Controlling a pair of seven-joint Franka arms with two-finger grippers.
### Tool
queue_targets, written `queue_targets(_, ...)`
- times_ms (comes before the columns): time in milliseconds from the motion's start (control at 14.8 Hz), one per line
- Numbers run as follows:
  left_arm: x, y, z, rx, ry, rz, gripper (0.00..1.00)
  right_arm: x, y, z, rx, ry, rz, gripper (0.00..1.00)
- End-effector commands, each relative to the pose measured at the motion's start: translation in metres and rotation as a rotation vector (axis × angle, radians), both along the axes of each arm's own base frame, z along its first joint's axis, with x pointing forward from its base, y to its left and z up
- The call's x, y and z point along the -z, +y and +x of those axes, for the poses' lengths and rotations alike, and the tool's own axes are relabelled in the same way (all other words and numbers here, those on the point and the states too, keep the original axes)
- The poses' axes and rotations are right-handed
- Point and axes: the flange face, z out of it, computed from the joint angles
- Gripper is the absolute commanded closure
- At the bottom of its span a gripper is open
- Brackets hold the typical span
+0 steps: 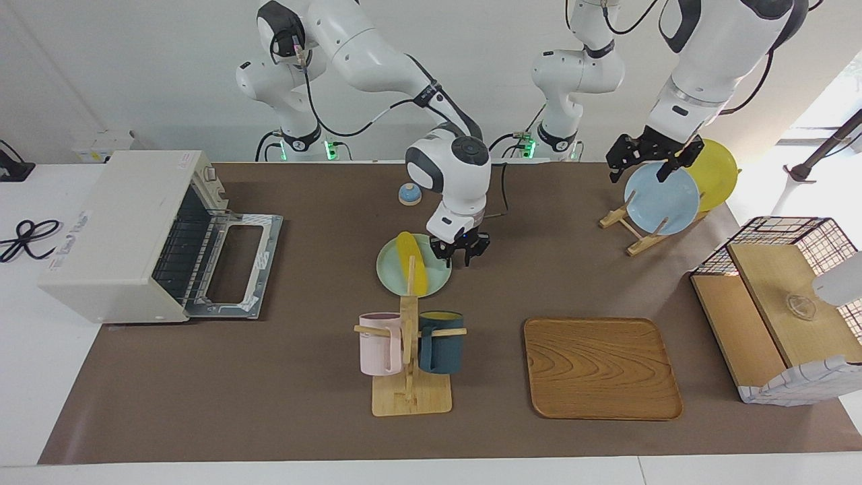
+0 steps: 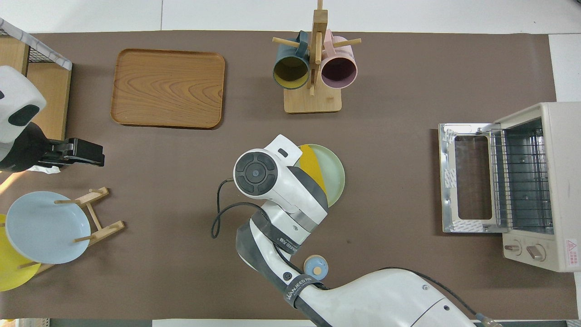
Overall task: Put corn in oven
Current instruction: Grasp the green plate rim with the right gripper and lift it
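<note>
facing: you're seeing the right gripper [image 1: 460,254] hanging fingers apart, holding nothing, just beside the corn [image 1: 412,261] lying on the green plate [image 1: 392,269] | oven [image 1: 145,232] sitting door down at the right arm's end | left gripper [image 1: 648,158] waiting over the plate rack [image 1: 636,229], can't tell its spread | overhead: you're getting the corn [image 2: 312,164] half hidden under the right arm's wrist, oven [image 2: 526,181] well apart
</note>
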Motion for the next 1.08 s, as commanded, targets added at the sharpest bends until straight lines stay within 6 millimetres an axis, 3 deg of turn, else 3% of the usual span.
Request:
queue_targets(0,0.011,-0.001,0.013,0.018,-0.019,0.01,0.0,0.002,-0.012,-0.014,-0.022,-0.013,-0.006,0.58)
queue_targets(67,0.017,-0.003,0.019,0.019,-0.014,0.01,0.0,0.004,-0.013,-0.016,-0.024,-0.009,-0.01,0.6)
queue_targets(270,0.023,-0.007,0.028,0.016,-0.033,-0.011,0.0,0.006,-0.015,-0.02,-0.022,0.003,-0.02,0.94)
queue_targets(337,0.031,-0.009,0.033,0.017,-0.03,-0.013,0.0,0.006,-0.015,-0.02,-0.024,0.005,-0.025,1.0)
queue_targets(472,0.034,-0.01,0.037,0.018,-0.036,-0.014,0.0,0.003,-0.016,-0.021,-0.024,0.027,-0.056,1.0)
queue_targets(809,0.012,-0.008,0.026,0.023,0.008,-0.006,0.0,-0.045,-0.016,0.001,-0.08,-0.004,-0.227,1.0)
queue_targets(1011,0.011,-0.009,0.024,0.025,0.01,-0.006,0.0,-0.043,-0.032,0.004,-0.084,0.008,-0.323,1.0)
